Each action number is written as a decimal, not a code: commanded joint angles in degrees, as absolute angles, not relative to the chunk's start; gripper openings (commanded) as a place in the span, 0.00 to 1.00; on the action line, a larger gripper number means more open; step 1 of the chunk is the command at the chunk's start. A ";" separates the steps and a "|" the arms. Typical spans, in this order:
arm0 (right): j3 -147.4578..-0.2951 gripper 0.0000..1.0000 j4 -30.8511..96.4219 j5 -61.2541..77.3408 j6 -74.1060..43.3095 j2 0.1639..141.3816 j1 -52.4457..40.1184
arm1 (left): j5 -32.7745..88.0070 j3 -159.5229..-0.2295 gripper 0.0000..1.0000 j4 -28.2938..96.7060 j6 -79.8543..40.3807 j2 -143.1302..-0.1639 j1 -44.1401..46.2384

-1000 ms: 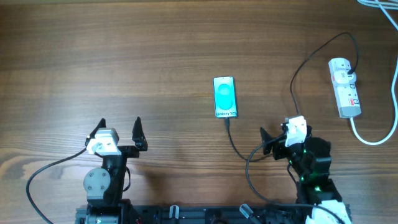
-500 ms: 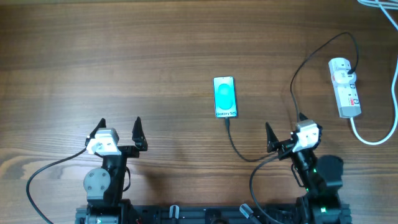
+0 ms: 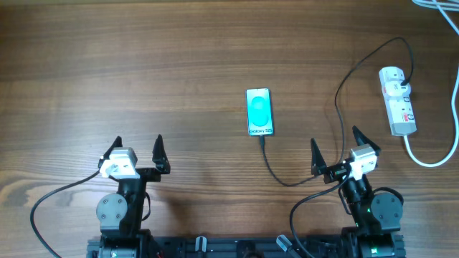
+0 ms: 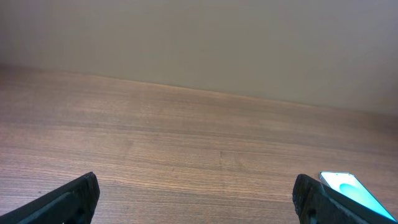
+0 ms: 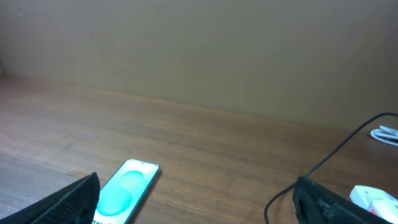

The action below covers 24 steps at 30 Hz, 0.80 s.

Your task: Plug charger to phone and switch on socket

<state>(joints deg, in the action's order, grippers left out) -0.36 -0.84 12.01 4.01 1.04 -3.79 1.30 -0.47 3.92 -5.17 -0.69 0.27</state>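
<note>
The phone (image 3: 259, 112) lies flat mid-table with its cyan screen up. It also shows in the right wrist view (image 5: 127, 190) and at the edge of the left wrist view (image 4: 348, 185). The thin black charger (image 3: 275, 172) runs from the phone's near end, curves under my right gripper, then climbs to the adapter in the white socket (image 3: 398, 100). The cable (image 5: 339, 152) passes close to my right finger. My right gripper (image 3: 335, 142) is open and empty, right of the phone. My left gripper (image 3: 138, 142) is open and empty at near left.
The socket's thick white cord (image 3: 423, 159) loops off the right edge. Another white cord (image 3: 437, 8) lies at the far right corner. A plain wall stands behind the table's far edge (image 4: 199, 87).
My right gripper has moved right, away from the phone, and turned to face more forward. The left arm, phone and socket have not moved.
</note>
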 commanded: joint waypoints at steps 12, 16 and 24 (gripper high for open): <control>-0.30 1.00 -0.95 12.53 4.38 0.80 -3.51 | 0.54 -0.32 1.00 4.34 -4.27 -0.19 0.49; -0.30 1.00 -0.95 12.53 4.38 0.95 -3.51 | 0.56 -0.32 1.00 4.34 -4.27 -0.19 0.49; -0.30 1.00 -0.95 12.53 4.38 0.97 -3.51 | 0.54 -0.32 1.00 4.34 -4.27 -0.19 0.49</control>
<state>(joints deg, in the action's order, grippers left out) -0.36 -0.84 12.01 3.99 1.06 -3.79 1.30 -0.47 3.92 -5.17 -0.69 0.27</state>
